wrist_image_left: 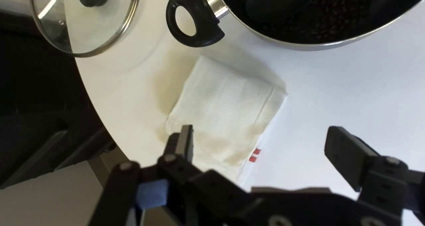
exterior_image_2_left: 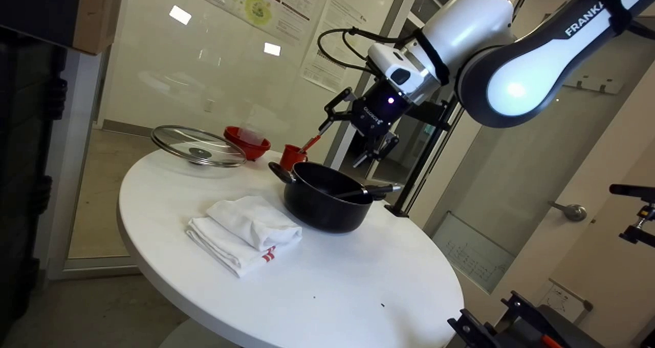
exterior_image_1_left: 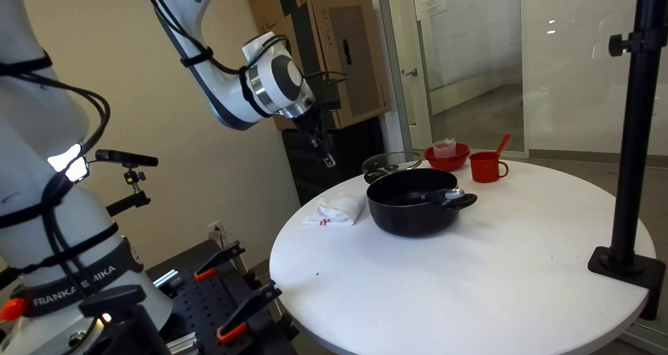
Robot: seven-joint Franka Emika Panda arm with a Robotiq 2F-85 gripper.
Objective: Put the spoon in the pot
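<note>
The black pot (exterior_image_1_left: pixel 412 219) stands on the white table; it also shows in an exterior view (exterior_image_2_left: pixel 325 210) and at the top of the wrist view (wrist_image_left: pixel 307 46). Dark red bean-like pieces lie inside it. The black spoon (exterior_image_2_left: pixel 376 189) rests in the pot, its handle leaning over the rim near a side handle; the silvery tip shows in an exterior view (exterior_image_1_left: pixel 453 193). Its bowl (wrist_image_left: pixel 279 3) is inside the pot in the wrist view. My gripper (exterior_image_2_left: pixel 342 144) is open and empty, raised above the table; in the wrist view its spread fingers (wrist_image_left: pixel 260 141) are over the cloth.
A folded white cloth (exterior_image_2_left: pixel 250 227) lies beside the pot. A glass lid (exterior_image_2_left: pixel 199 147) lies near the table edge. Red bowls (exterior_image_1_left: pixel 447 160) and a red mug (exterior_image_1_left: pixel 485 168) with a red utensil stand behind. A black post (exterior_image_1_left: pixel 626 135) is clamped to the table edge.
</note>
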